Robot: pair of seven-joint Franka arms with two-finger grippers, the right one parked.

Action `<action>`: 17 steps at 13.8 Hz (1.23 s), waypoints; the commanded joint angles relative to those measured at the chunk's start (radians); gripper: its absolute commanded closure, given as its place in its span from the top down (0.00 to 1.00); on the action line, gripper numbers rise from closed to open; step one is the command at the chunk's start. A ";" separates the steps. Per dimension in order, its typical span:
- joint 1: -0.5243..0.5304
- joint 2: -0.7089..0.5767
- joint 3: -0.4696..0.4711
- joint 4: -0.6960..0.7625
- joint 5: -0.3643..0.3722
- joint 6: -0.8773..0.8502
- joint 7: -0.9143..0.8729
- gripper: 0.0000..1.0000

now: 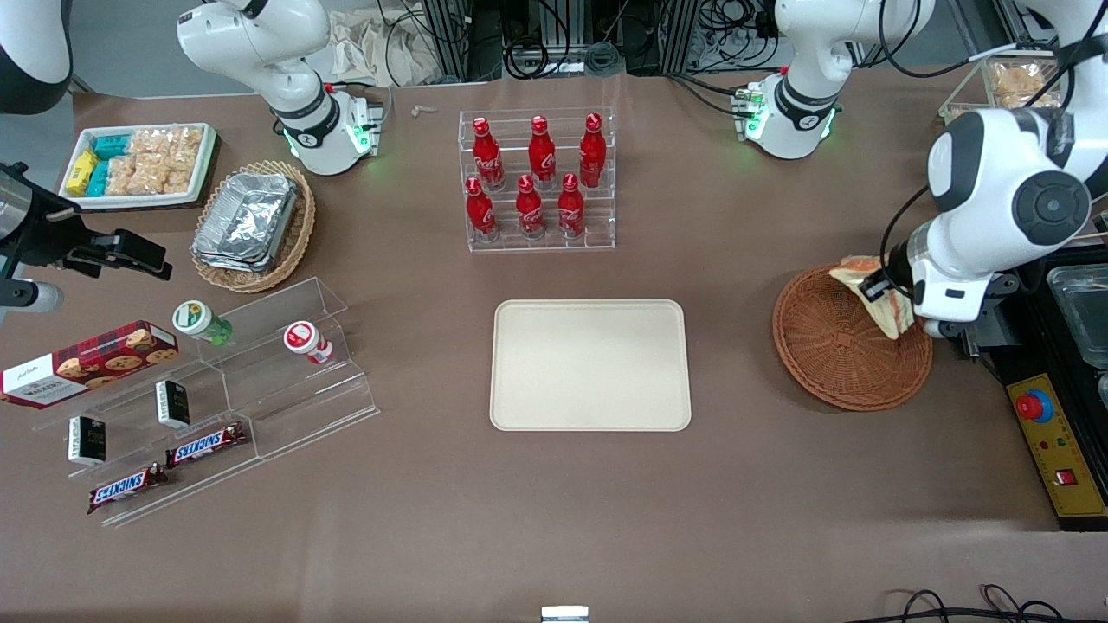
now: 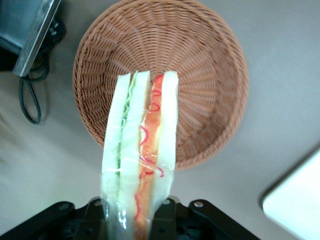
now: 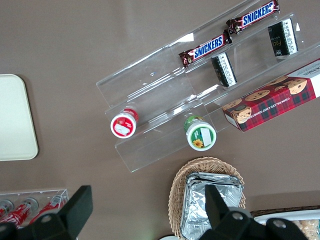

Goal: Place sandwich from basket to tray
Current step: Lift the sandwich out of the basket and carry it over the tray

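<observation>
My left gripper point(image 1: 892, 305) point(image 2: 131, 220) is shut on the clear-wrapped sandwich point(image 1: 870, 290) point(image 2: 141, 150) and holds it lifted above the round reddish-brown wicker basket point(image 1: 831, 359) point(image 2: 200, 65) at the working arm's end of the table. The white bread wedge shows green and orange-red filling along its cut edge. The basket has nothing else in it. The cream-beige tray point(image 1: 590, 364) point(image 2: 295, 200) lies flat at the middle of the table, bare, apart from the basket.
A clear rack of red cola bottles point(image 1: 537, 182) stands farther from the front camera than the tray. Black equipment with a red stop button point(image 1: 1034, 405) sits beside the basket at the table's edge. Snack shelves point(image 1: 216, 389) and a foil-container basket point(image 1: 251, 223) lie toward the parked arm's end.
</observation>
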 commanded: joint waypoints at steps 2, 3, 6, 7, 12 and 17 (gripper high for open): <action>-0.001 -0.001 -0.118 0.079 -0.004 -0.041 0.200 0.00; -0.001 0.007 -0.156 0.093 -0.006 -0.032 0.235 0.00; -0.006 0.019 -0.241 0.125 -0.015 0.008 0.243 0.00; -0.024 0.037 -0.268 0.136 -0.019 0.013 0.241 0.00; -0.032 0.123 -0.374 0.147 -0.027 0.126 0.220 0.00; -0.087 0.293 -0.394 0.202 0.067 0.258 0.116 0.00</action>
